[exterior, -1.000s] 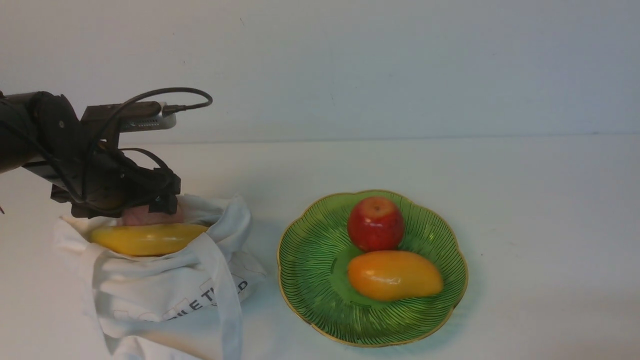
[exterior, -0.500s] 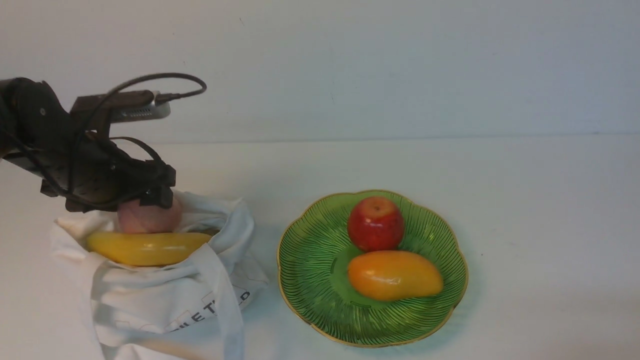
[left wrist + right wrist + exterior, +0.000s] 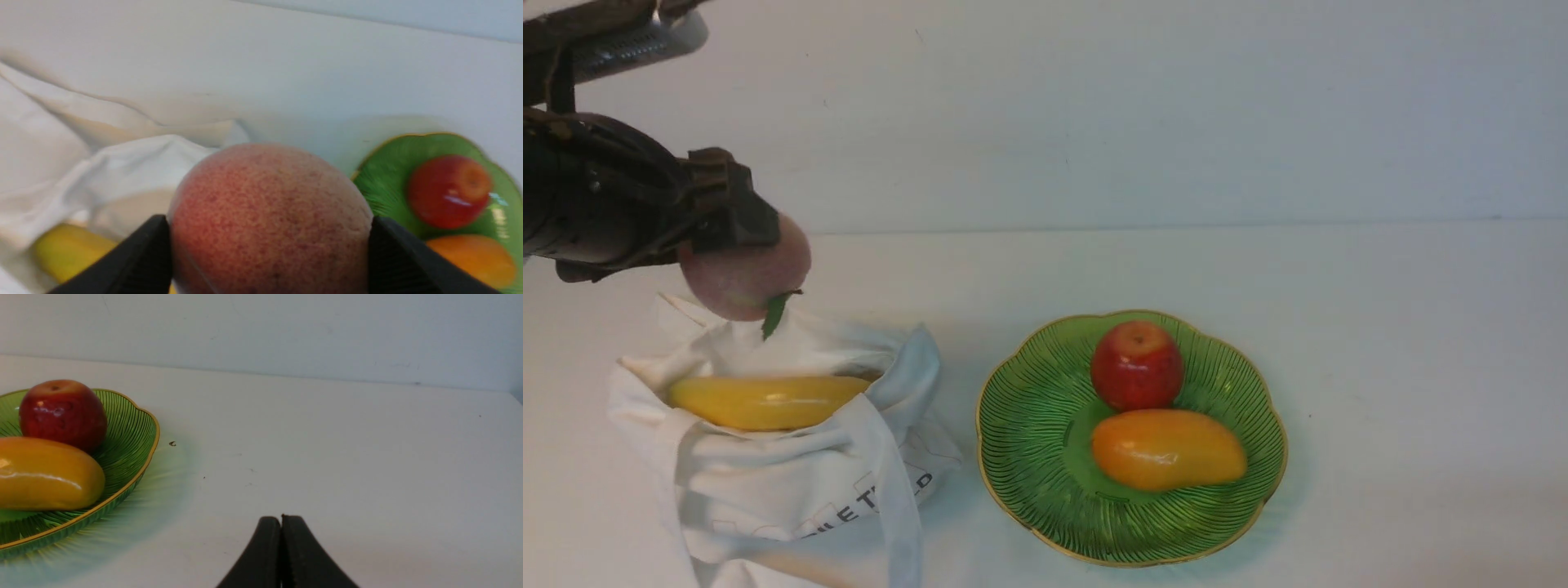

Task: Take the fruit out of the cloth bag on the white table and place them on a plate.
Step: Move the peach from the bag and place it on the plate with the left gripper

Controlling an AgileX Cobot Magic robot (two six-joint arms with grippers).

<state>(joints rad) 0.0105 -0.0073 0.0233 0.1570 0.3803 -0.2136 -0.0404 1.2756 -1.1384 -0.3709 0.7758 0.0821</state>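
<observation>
White table: my broad matte white tabletop (image 3: 1405,392) runs back to a straight far edge against a pale wall (image 3: 1143,106); a wide bare stretch lies to the right of the plate.
Cloth bag: the off-white canvas bag (image 3: 768,482), with black printed letters and flat straps, sits on the left of the table, its mouth gaping and its edges creased. A narrow strip of table separates it from the plate.
Plate: the green glass plate (image 3: 1029,457) has a scalloped, gold-edged rim, with bare ribbed glass along its left side and front.
Left gripper: my left jaws (image 3: 269,253) stand wide apart, closed on both sides of the peach, above the back of the bag.
Right gripper: my right jaws (image 3: 282,522) are together, with nothing between them, over bare table to the right of the plate.
Banana: the glossy yellow banana (image 3: 768,402) lies crosswise in the bag's mouth, its right end by a fold of cloth.
Mango: orange-yellow, the mango (image 3: 1168,450) lies on the plate, in front of the apple.
Peach: the round pink peach (image 3: 747,273) is in my left grip, clear of the banana, a green leaf (image 3: 776,314) hanging beneath.
Apple: the shiny red apple (image 3: 1137,365) rests toward the plate's back edge.
</observation>
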